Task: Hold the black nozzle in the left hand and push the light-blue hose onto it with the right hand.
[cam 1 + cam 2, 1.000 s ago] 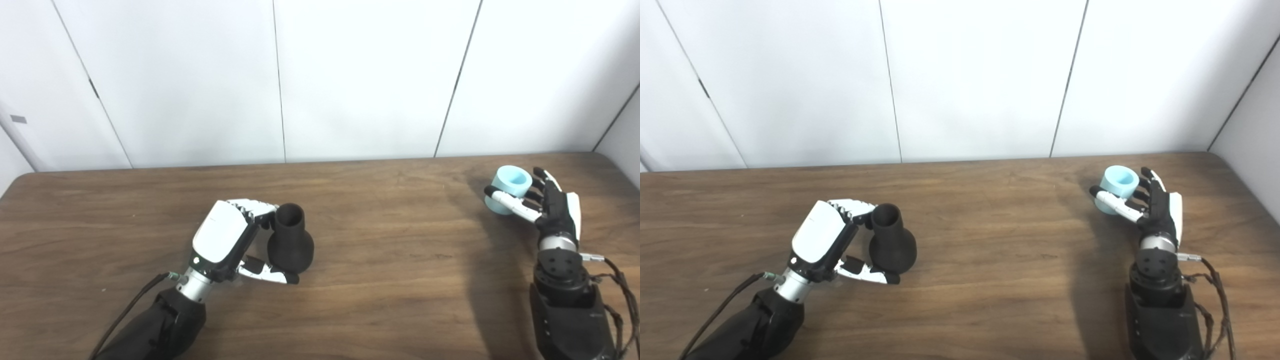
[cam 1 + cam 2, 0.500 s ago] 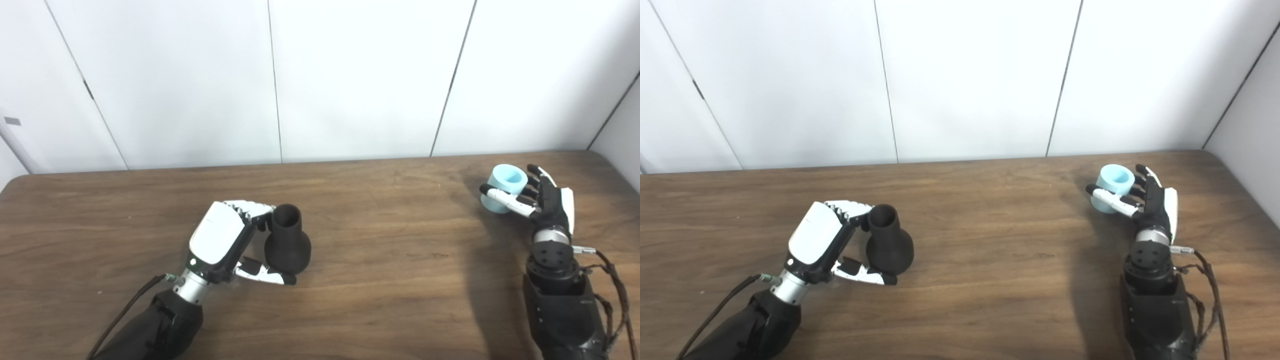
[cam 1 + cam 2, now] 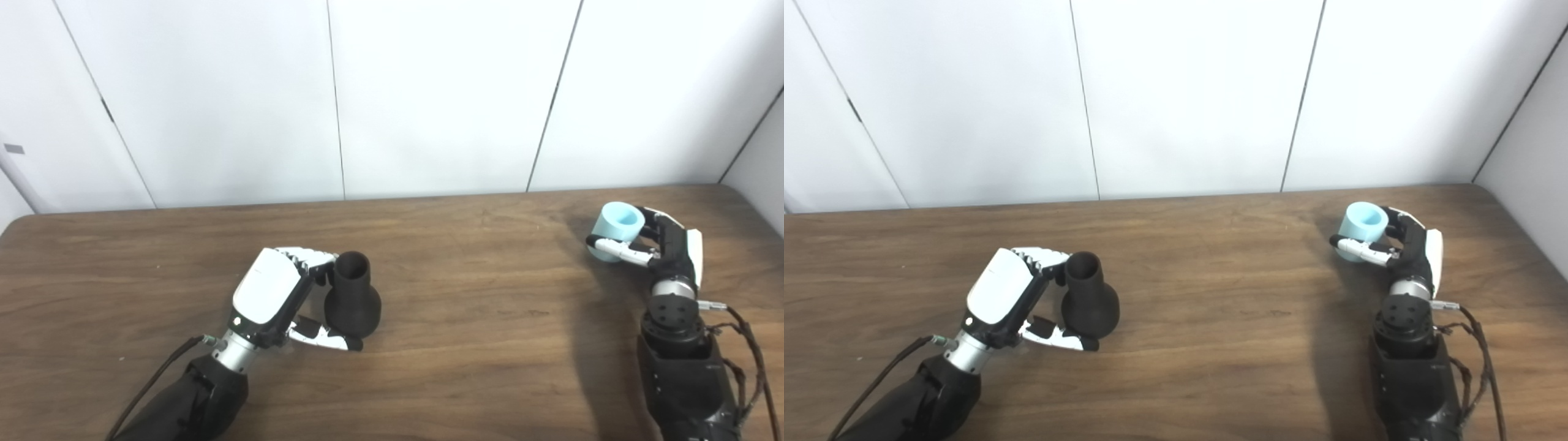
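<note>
Bright, even overhead light; white wall [image 3: 441,92] near overexposed. Soft broad shadow on table [image 3: 490,343] running 6 o'clock beside right arm [image 3: 680,355]. Slight softness overall, wall seams lean outward toward frame edges; no glare

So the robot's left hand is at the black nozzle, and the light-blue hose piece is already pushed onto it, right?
Not quite. The left hand is at the black nozzle, but the light-blue hose is not on it: it is far off at the table's right side, with the right hand and its fingers around it. The left eye view shows the gap.
</note>
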Available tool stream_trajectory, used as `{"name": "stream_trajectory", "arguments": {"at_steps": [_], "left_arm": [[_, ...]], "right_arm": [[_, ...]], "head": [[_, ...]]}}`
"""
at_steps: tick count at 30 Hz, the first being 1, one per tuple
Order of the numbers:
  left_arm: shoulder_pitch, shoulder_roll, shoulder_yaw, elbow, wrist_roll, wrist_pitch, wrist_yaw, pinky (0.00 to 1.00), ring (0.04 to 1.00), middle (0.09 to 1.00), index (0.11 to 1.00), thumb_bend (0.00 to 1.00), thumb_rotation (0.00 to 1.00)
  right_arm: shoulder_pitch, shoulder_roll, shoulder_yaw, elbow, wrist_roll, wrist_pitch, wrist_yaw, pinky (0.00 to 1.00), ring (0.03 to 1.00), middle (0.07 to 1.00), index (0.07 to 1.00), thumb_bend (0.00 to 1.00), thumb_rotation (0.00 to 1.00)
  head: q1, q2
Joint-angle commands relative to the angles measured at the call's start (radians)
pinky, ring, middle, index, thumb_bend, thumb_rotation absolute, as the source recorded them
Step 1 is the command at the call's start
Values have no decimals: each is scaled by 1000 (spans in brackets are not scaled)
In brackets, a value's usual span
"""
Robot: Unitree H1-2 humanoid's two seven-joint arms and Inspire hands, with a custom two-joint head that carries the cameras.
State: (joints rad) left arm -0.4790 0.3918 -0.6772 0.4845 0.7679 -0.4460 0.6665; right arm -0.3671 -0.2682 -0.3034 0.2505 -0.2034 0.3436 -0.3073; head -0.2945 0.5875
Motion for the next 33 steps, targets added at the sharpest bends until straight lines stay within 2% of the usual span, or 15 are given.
{"name": "stream_trajectory", "arguments": {"at_steps": [1, 3, 4, 6, 7, 10, 14, 20, 25, 31, 33], "left_arm": [[235, -131, -120, 140, -72, -24, 37, 373, 406, 450, 517, 520, 0], [235, -130, -122, 140, -75, -24, 39, 365, 402, 451, 516, 520, 0], [234, -130, -123, 141, -76, -24, 40, 355, 394, 449, 517, 520, 0], [235, -129, -122, 141, -77, -24, 36, 345, 387, 448, 518, 520, 0], [235, -129, -122, 141, -78, -24, 36, 346, 388, 448, 518, 520, 0], [236, -127, -123, 138, -77, -24, 37, 338, 379, 446, 518, 519, 0], [234, -126, -122, 134, -72, -24, 40, 358, 399, 449, 517, 520, 0], [236, -127, -115, 132, -77, -24, 21, 338, 378, 446, 519, 519, 0], [233, -131, -120, 142, -78, -24, 26, 340, 380, 446, 518, 519, 0], [230, -139, -125, 156, -73, -24, 37, 339, 377, 445, 519, 519, 0], [228, -142, -127, 162, -74, -24, 36, 335, 373, 444, 520, 519, 0]], "right_arm": [[-63, -28, 10, -10, 5, -64, -8, 545, 650, 654, 615, 855, 3], [-64, -28, 10, -5, 14, -74, -4, 495, 597, 616, 594, 848, 0], [-64, -27, 9, -4, 17, -77, -2, 459, 557, 588, 532, 655, 74], [-63, -27, 7, -2, 25, -87, 1, 430, 518, 557, 500, 556, 111], [-63, -27, 5, -1, 28, -92, 2, 418, 496, 515, 491, 541, 45], [-59, -31, 10, -2, 40, -103, 15, 419, 483, 510, 475, 530, 4], [-51, -41, 21, 4, 50, -123, 31, 443, 491, 506, 467, 528, 0], [-38, -39, 26, -8, 51, -123, 32, 457, 503, 511, 458, 526, 0], [-19, -37, 42, -74, 39, -88, 46, 421, 483, 505, 463, 526, 0], [7, -31, 61, -178, 49, -105, 84, 384, 441, 497, 484, 520, 0], [11, -28, 69, -220, 49, -92, 95, 371, 431, 491, 496, 518, 0]], "head": [[-1, 1], [-1, 2], [-1, 2], [-2, 4], [-2, 4], [-4, 5], [-6, 5], [-6, 4], [-3, 7], [13, 8], [22, 9]]}}
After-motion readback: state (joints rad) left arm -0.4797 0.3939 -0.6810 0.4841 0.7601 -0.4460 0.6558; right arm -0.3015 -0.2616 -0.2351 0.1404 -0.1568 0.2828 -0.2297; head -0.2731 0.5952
